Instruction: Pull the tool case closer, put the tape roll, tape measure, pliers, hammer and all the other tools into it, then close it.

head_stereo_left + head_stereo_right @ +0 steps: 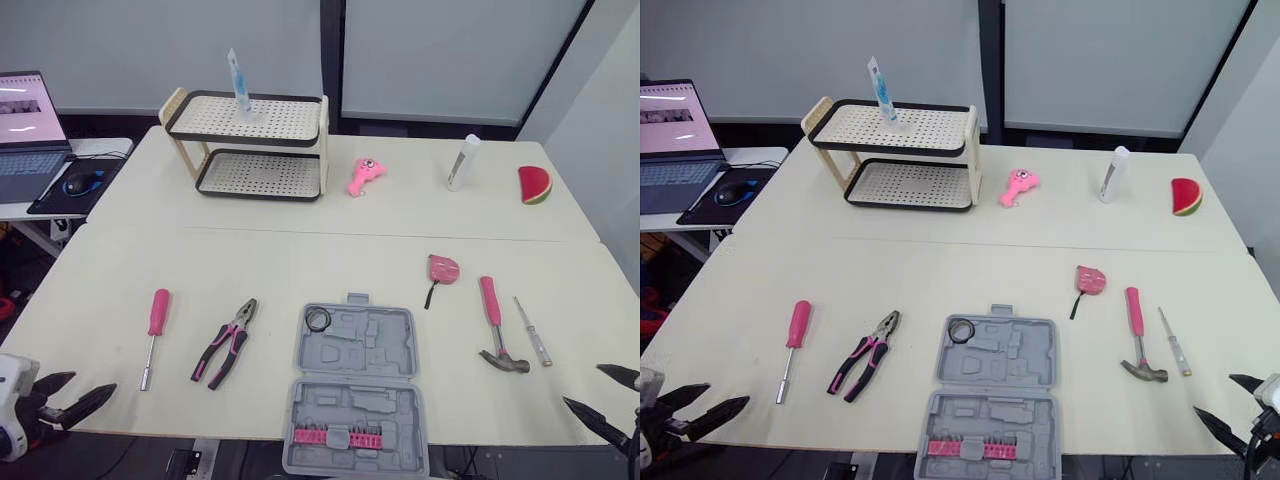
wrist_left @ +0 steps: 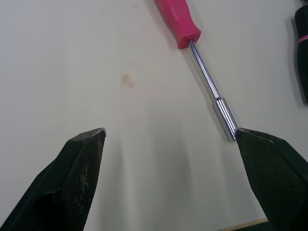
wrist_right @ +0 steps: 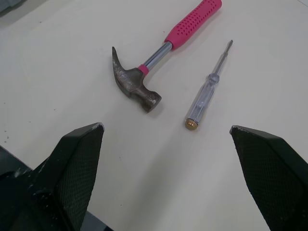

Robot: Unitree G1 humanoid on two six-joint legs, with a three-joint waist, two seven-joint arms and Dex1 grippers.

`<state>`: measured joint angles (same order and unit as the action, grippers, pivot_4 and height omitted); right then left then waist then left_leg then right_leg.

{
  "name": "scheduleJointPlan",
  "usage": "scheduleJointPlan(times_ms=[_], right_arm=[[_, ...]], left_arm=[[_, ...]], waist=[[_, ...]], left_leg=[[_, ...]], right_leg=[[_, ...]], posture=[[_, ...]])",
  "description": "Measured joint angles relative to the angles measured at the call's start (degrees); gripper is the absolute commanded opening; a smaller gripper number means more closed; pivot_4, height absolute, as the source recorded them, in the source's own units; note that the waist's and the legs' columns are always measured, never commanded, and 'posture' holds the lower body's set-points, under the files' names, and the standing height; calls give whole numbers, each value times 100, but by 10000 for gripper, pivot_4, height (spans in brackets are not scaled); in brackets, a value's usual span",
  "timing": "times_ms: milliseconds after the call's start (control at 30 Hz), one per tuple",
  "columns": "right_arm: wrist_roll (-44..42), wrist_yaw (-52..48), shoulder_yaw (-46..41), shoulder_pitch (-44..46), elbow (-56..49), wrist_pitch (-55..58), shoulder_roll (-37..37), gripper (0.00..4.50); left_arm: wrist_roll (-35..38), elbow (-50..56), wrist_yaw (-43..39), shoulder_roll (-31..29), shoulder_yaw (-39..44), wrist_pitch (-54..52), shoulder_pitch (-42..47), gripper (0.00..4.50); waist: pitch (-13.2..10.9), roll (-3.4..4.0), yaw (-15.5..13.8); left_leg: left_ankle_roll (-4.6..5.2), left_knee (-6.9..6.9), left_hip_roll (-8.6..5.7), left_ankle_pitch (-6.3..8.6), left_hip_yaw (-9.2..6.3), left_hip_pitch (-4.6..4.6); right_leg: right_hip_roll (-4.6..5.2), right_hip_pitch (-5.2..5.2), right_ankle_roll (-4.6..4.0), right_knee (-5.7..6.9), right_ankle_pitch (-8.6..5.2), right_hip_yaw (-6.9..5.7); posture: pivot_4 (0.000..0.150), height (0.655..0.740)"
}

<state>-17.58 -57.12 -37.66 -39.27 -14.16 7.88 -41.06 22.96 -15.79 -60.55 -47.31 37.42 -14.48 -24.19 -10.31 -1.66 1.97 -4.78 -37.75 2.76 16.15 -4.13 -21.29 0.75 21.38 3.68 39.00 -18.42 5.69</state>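
Both jaws are seen wide and empty at the near table edge, left gripper (image 1: 92, 383) just short of the nut driver (image 1: 153, 335), right gripper (image 1: 583, 385) short of the hammer (image 1: 495, 325), open tool case (image 1: 355, 390) between them, tape measure (image 1: 443, 268) farther back.

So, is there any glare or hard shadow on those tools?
Left wrist view: faint soft shadows on the table by the left gripper, glints on the shaft of the nut driver. Right wrist view: hammer and test screwdriver cast thin soft shadows.
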Motion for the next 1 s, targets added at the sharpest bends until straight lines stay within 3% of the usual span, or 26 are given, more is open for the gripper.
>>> scheduleJointPlan(times_ms=[133, 267, 467, 767, 867, 933, 1000], right_arm=[[-78, 104, 199, 211, -380, 177, 5, 45000], [-203, 418, 692, 658, -1079, 625, 82, 45000], [-157, 1376, 1755, 1523, -1925, 1483, 507, 45000], [720, 3135, 3279, 2898, -1565, 2495, 1509, 45000], [919, 3533, 3554, 3261, -1338, 2731, 1799, 38961], [1014, 3816, 3663, 3585, -1109, 2909, 2002, 32649], [1101, 4046, 3700, 3876, -944, 3062, 2186, 32649]], left_arm=[[169, 577, -153, -9, 3, -60, -75, 44566], [333, 1354, -271, -96, -316, -247, 410, 44566], [565, 2561, -526, -188, -1491, -536, 1554, 44566], [715, 3287, -1013, -42, -3198, -796, 3030, 44566], [754, 3395, -1016, 18, -3469, -923, 3297, 45000], [779, 3453, -1000, 100, -3580, -1021, 3471, 45000], [816, 3555, -1000, 153, -3707, -1053, 3568, 45000]], waist=[[-4, 6, -8], [-12, 19, -27], [-20, 33, -25], [-29, 49, 8], [-29, 50, 5], [-29, 50, 7], [-29, 50, 6]], left_leg=[[-2, 0, 0, 1, 0, 0], [-3, 0, -1, 0, -4, -2], [-3, -1, -8, 0, -13, -35], [-1, -3, -6, 0, -16, -59], [-1, -3, -6, 0, -18, -63], [-1, -4, -7, -1, -17, -64], [-1, -5, -7, -1, -18, -66]], right_leg=[[1, -1, 2, 0, -3, 0], [2, 0, 4, -2, -2, -2], [3, 21, 26, -7, 38, -9], [-6, 52, 22, 1, 36, -7], [-7, 57, 22, 2, 36, -9], [-7, 59, 23, 3, 37, -7], [-7, 61, 23, 3, 37, -7]], posture=[[1500, 7350], [1500, 7350], [1500, 7350], [1500, 7350], [1500, 7350], [1500, 7350], [1500, 7350]])
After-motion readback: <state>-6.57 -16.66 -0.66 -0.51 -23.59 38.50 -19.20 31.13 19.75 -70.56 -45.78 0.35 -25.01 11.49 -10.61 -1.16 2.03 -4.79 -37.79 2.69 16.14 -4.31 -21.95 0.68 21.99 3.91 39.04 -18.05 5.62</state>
